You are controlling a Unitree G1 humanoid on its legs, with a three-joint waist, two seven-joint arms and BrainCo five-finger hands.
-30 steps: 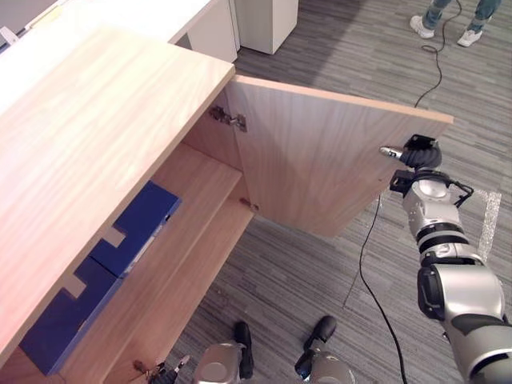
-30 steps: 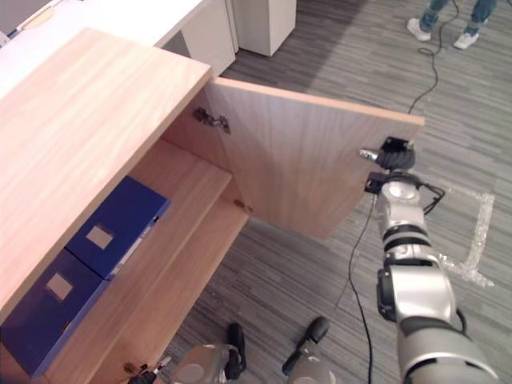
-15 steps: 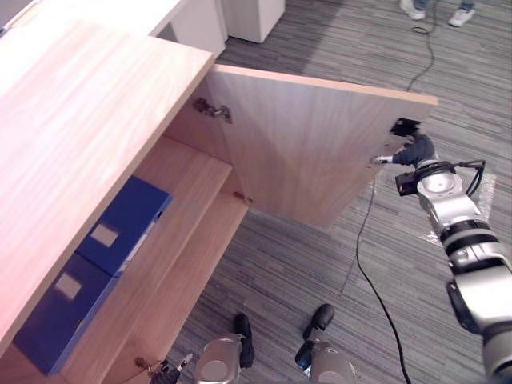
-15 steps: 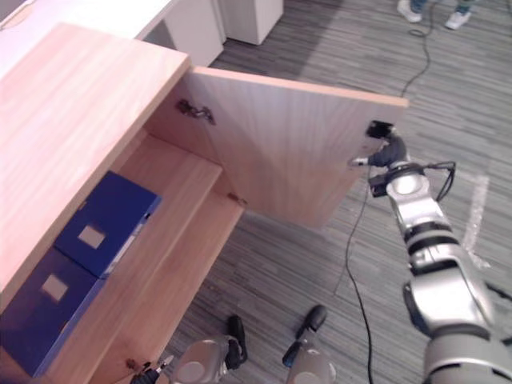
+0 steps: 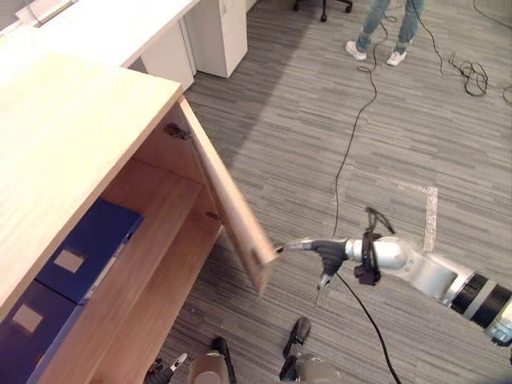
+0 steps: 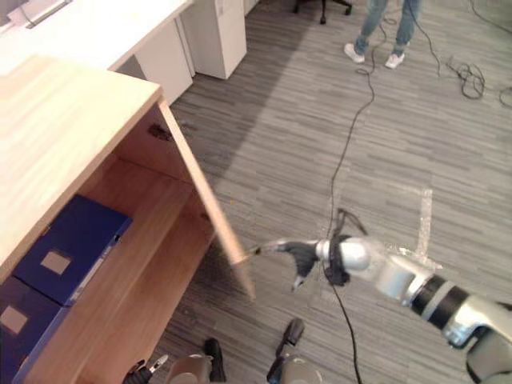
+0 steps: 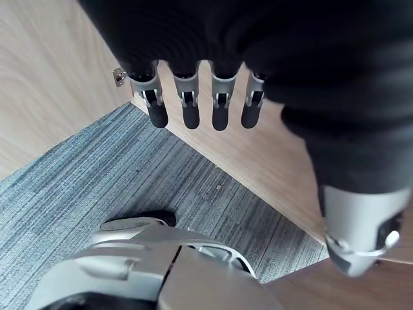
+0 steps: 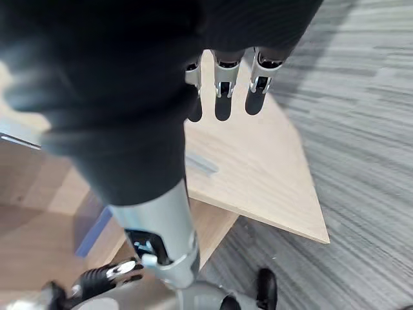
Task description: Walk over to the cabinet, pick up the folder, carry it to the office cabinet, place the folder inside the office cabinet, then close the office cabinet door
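Door point(image 5: 230, 206) has swung half shut; right hand point(image 5: 324, 250), fingers straight and holding nothing, pushes its edge; folder point(image 5: 90, 244) shelved.

Right hand point(image 5: 319, 250): back and wrist are under a dark ribbed cover. Its fingers point(image 8: 222, 84) are silver with dark rounded tips, and the thumb point(image 8: 161, 223) is a smooth silver-grey shell with a small black fitting. Right arm point(image 5: 416, 270): rounded silver-grey casing with a black strap at the wrist and black bands further up. Left hand point(image 7: 258, 58): same dark ribbed cover, same silver dark-tipped fingers, and a silver thumb shell with a round fastener.
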